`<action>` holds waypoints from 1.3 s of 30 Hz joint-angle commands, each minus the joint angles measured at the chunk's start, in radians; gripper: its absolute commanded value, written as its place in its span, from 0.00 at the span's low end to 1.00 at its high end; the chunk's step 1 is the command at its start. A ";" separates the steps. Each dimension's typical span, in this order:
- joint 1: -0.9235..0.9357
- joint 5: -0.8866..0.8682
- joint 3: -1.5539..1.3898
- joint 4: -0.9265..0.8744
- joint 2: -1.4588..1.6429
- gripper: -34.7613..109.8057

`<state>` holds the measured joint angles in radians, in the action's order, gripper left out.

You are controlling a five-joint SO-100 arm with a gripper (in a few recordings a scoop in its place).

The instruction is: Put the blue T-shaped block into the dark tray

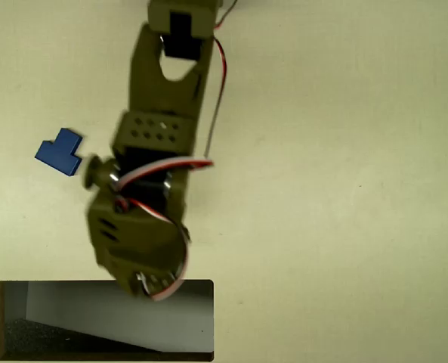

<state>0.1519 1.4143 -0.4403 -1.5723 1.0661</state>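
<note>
**Block lying on the tabletop, apart from the tray**

From the overhead view I am looking down on the blue T-shaped block (59,152), which is lying flat on the pale tabletop (344,189). It is sitting well above the dark tray (103,321) in the picture, over the tray's left part, with bare tabletop between the two. Its long edge is running on a slant from upper left down to lower right, and its short stub is pointing up and to the right, away from the tray.

The tray is lying along the bottom edge of the picture, its long side running left to right. Its thin dark rim is framing a grey slanted inner wall and a black speckled floor.

The olive-green arm (157,136) is reaching down from the top of the picture toward the tray, with red and white wires looping along it. Its lower end is overlapping the right half of the tray's upper rim. A round knob on its left flank is sitting just beside the block's lower right corner; I cannot tell whether the two are touching.

The arm's own body is covering the jaws, so I cannot tell whether they are released or clenched.
</note>
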 commanded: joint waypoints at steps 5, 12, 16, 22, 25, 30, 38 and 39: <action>0.285 0.499 -0.841 -0.112 0.551 0.24; 0.614 1.169 -1.098 0.615 0.232 0.24; 0.681 1.373 -0.859 0.784 -0.037 0.24; 0.689 1.456 -0.623 0.804 -0.232 0.24; 0.693 1.485 -0.609 0.807 -0.249 0.24; 0.715 1.557 -0.644 0.807 -0.238 0.24; 0.672 1.568 -0.962 0.907 -0.064 0.24; 0.658 1.557 -1.006 0.923 -0.041 0.24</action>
<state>0.8268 2.9790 -1.3468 -0.6780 0.9357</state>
